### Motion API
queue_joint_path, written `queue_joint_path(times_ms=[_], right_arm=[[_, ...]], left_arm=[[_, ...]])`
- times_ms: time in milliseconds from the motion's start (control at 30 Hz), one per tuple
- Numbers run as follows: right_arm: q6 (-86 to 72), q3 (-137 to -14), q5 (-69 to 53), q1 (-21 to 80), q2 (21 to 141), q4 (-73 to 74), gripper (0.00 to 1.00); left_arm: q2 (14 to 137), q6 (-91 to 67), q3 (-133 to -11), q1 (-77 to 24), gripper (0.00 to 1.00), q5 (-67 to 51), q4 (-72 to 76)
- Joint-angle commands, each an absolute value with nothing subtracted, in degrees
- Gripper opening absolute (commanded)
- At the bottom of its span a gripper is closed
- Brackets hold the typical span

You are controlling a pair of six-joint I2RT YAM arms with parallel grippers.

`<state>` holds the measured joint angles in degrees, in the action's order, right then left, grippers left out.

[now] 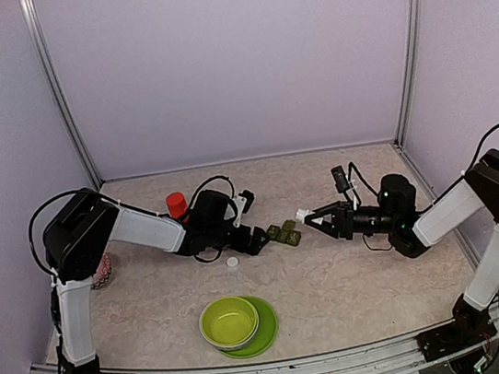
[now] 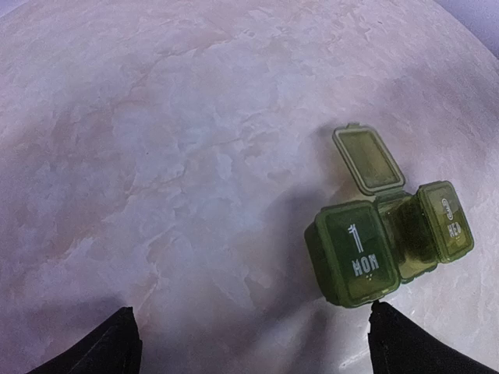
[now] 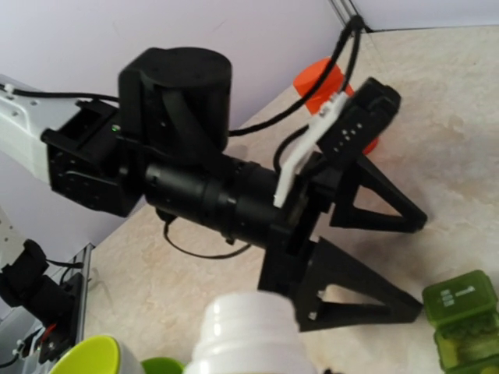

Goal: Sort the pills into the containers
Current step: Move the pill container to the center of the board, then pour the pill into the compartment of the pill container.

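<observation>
in the top external view, the containers point(image 1: 285, 233) were seen lying on the desk point(image 1: 355, 274) between the two arms. the left end effector point(image 1: 261, 238) was set just beside them on one side. the right end effector point(image 1: 313, 219) was just beside them on the other, closed on a white bottle point(image 1: 304, 215). a white cap point(image 1: 232, 262) lay near by. with both arms crowded round so light a box, it was judged that the box could be knocked askew.

in the left wrist view, the left end effector point(image 2: 249, 343) was shown spread wide and empty, one fingertip point(image 2: 413, 343) close to the "mon" compartment. the middle lid point(image 2: 368, 160) stood open and the outer two were shut. a nudge from that finger could be expected to slide the strip or flip the lid closed.

in the right wrist view, the white bottle point(image 3: 245, 335) was seen at the bottom edge, with its neck off to the side of the containers point(image 3: 466, 315) and not over the open compartment. if it were tipped from there, pills could be spilled onto the desk. whether any pills were inside could not be told.
</observation>
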<state>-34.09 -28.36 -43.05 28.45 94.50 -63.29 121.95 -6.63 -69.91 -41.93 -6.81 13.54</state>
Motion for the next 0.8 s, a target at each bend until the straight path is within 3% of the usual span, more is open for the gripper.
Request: queue_joint_path(times_ms=[0, 533, 767], right_arm=[[-33.19, -30.76, -42.19, 27.82, 96.87, -62.19, 0.22], [-31.07, -34.94, -40.32, 27.8, 103.62, -57.16, 0.22], [-30.85, -36.28, -40.17, 27.78, 106.24, -56.52, 0.22]], left_arm=[[120.93, -7.62, -69.47, -41.25, 0.99, -6.95, 13.88], [120.15, -6.47, -73.77, -40.25, 0.99, -16.15, 14.73], [120.1, -7.56, -69.9, -40.1, 0.99, -17.39, 19.15]])
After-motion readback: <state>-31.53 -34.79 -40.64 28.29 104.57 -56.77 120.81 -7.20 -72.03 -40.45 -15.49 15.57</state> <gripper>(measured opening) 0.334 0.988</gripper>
